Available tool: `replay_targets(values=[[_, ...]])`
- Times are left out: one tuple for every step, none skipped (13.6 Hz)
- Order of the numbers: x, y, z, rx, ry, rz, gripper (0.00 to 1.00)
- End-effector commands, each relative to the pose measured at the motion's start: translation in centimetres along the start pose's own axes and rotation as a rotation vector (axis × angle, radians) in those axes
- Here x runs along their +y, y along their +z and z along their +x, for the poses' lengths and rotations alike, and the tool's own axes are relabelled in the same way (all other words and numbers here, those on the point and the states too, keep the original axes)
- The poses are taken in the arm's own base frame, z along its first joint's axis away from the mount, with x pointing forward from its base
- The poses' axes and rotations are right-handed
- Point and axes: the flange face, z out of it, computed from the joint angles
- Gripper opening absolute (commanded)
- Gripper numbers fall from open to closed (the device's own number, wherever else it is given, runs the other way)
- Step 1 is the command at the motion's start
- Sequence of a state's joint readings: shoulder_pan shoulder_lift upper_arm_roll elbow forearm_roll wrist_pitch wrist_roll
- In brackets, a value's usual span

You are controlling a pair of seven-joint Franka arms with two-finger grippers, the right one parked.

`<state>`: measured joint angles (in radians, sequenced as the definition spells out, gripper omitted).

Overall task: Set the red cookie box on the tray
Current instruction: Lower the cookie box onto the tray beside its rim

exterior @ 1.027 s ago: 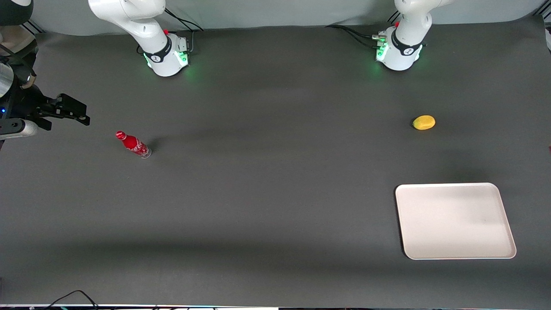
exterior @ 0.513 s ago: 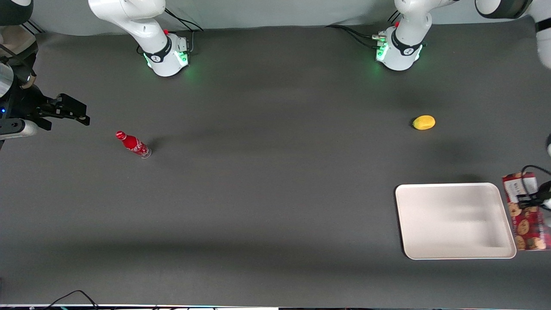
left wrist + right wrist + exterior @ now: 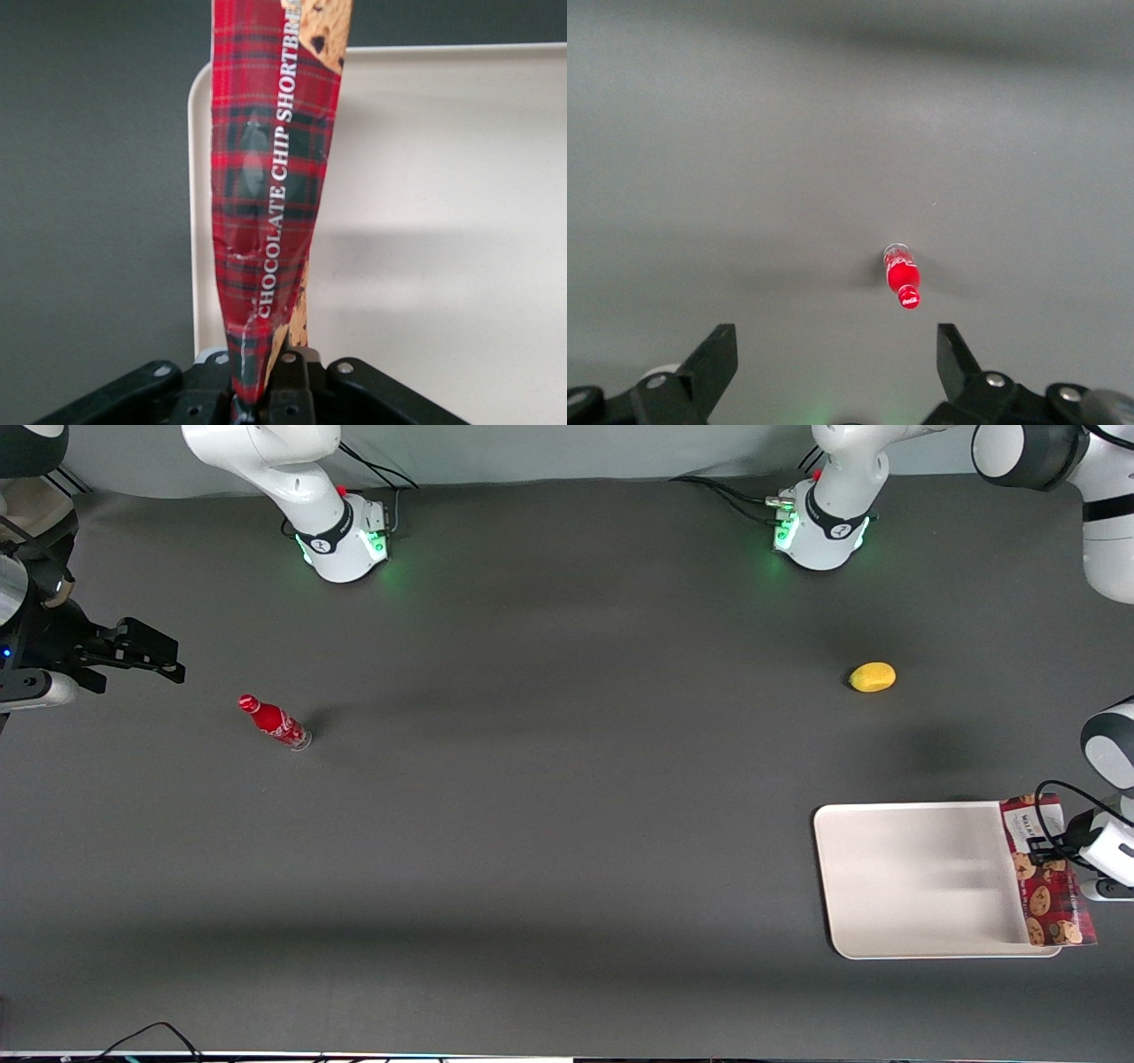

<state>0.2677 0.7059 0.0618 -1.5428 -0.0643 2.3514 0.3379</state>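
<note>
The red cookie box (image 3: 1045,872), dark red tartan with cookie prints and a white label at one end, hangs over the edge of the cream-white tray (image 3: 921,877) that lies toward the working arm's end of the table. My left gripper (image 3: 1059,855) is shut on the box and holds it above the tray's rim. In the left wrist view the box (image 3: 275,195) runs out from between the black fingers (image 3: 301,381), with the tray (image 3: 443,221) under it and the gripper (image 3: 263,390) clamped on its end.
A yellow lemon-like fruit (image 3: 873,677) lies on the dark table farther from the front camera than the tray. A small red bottle (image 3: 275,723) lies toward the parked arm's end; it also shows in the right wrist view (image 3: 902,276).
My left gripper has come into view carrying the box and moved it from beside the tray to over the tray's edge.
</note>
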Motion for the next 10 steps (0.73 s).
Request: replay_targets(values=[[-0.1, 0.8, 0.2, 0.024, -0.007, -0.003, 0.00], [-0.2, 1.5, 0.1, 0.032, -0.009, 0.003, 0.00], [-0.3, 2.1, 0.0, 0.032, -0.011, 0.003, 0.00], [-0.2, 2.8, -0.1, 0.026, -0.010, 0.001, 0.00], [-0.2, 2.8, -0.1, 0.026, -0.010, 0.001, 0.00], [-0.3, 2.9, -0.1, 0.026, -0.011, 0.002, 0.00], [-0.2, 3.2, -0.2, 0.022, -0.013, -0.001, 0.00], [-0.3, 3.4, -0.3, 0.020, -0.016, -0.004, 0.00], [-0.2, 3.6, -0.3, 0.018, -0.018, -0.006, 0.08], [-0.3, 3.6, -0.3, 0.029, -0.033, -0.015, 0.99]])
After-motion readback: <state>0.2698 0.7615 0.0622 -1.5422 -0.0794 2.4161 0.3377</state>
